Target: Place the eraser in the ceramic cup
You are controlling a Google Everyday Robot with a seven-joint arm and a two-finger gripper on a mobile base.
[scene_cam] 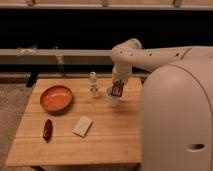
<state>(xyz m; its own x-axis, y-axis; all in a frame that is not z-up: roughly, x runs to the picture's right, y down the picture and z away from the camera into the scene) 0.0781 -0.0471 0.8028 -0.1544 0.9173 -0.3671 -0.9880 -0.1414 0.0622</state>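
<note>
- Far left of the pale wooden slatted table: a dark red chili-shaped thing lay near the front edge, untouched.
- Behind it, a shallow orange-brown round bowl.
- Toward the middle, a pale white rectangular block lay flat, well apart from the action.
- Further back, a small clear-white bottle stood upright, just beside the cup.
- Small white round ceramic cup stood right of the bottle; its mouth was mostly hidden.
- Directly over the cup hung the gripper, jaws clamped on the small flat black eraser with red-orange markings, held on end at the rim.
- Judgement: pickup and carry were done; eraser not yet released. Remaining: let go, then lift clear without tipping the cup.
</note>
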